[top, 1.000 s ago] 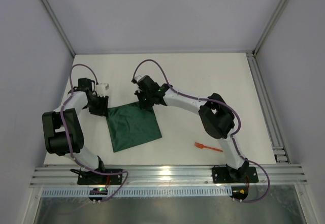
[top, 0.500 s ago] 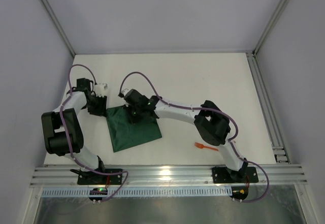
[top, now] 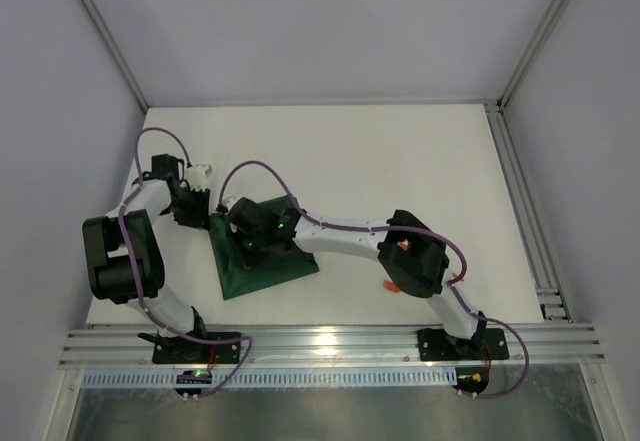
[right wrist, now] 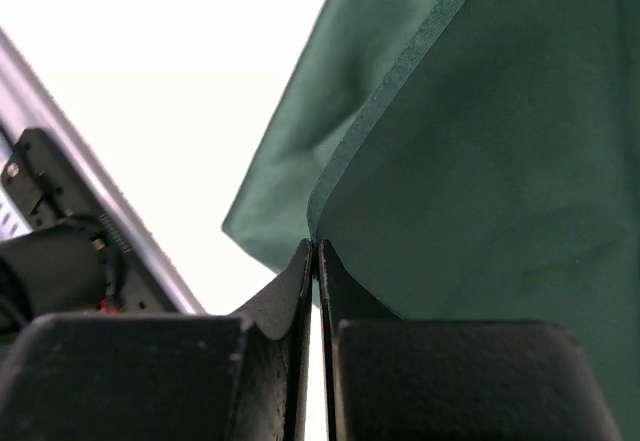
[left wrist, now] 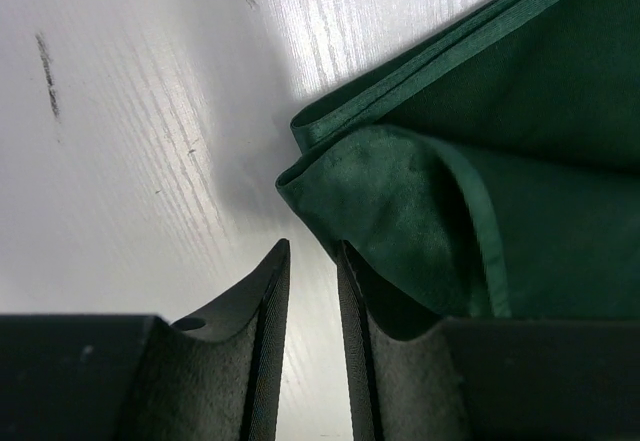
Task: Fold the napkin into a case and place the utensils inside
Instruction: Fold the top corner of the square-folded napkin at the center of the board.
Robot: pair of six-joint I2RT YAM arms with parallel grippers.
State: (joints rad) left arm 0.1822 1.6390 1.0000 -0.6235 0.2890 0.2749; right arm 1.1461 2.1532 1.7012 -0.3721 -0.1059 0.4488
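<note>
Cloth comes first: the dark green square napkin of soft matte fabric lies on the white wood-grain table, at about nine o'clock from the table's middle, its corners turned off square. At least two layers show at its ten o'clock corner in the left wrist view, hem stacked over hem.

The black two-finger left gripper sits low at that corner. Its jaws stand a narrow gap apart with only bare table between them (the cloth's tip lies just beside the right-hand finger, not inside).

The black right gripper reaches across over the napkin, and its jaws are pressed together on a hemmed edge of the upper layer.

One thin orange-red plastic utensil peeks out beneath the right arm's elbow, at three o'clock from the napkin and well apart from it.
</note>
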